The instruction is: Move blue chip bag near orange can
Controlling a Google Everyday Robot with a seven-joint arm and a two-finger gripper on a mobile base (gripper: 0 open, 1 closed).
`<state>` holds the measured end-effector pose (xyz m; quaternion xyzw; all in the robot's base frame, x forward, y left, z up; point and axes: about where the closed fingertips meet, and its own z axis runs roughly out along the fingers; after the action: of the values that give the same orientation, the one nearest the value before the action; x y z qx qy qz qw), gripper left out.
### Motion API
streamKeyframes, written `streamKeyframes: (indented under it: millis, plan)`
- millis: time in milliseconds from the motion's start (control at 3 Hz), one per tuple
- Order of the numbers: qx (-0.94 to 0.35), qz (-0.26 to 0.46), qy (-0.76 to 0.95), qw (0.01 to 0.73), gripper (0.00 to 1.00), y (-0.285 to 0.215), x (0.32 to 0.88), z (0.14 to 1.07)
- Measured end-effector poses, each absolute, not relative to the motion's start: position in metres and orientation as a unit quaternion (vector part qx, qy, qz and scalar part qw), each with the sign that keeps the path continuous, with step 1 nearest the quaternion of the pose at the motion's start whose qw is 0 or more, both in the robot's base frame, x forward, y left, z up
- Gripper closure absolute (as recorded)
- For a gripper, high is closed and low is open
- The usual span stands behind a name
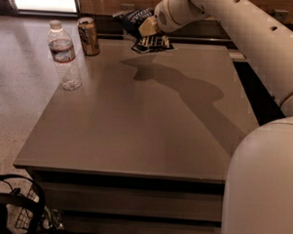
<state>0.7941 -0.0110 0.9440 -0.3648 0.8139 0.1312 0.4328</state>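
The blue chip bag point(143, 32), dark navy foil with white lettering, hangs in the air above the far edge of the grey table point(137, 113). My gripper point(148, 25) is shut on the bag's middle, at the end of the white arm reaching in from the right. The orange can point(88, 36), brownish-gold with a silver top, stands upright at the table's far left corner, a short way left of the bag. The bag's shadow falls on the table just below it.
A clear plastic water bottle point(64, 55) stands upright near the table's left edge, in front of the can. My white arm point(247, 40) crosses the right side. A dark wire basket point(15, 211) sits on the floor at lower left.
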Motion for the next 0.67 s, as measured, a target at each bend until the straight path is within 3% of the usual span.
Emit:
streamKeyframes:
  millis: [667]
  plan:
    - [-0.361, 0.14, 0.787, 0.48, 1.0, 0.029, 0.816, 0.946]
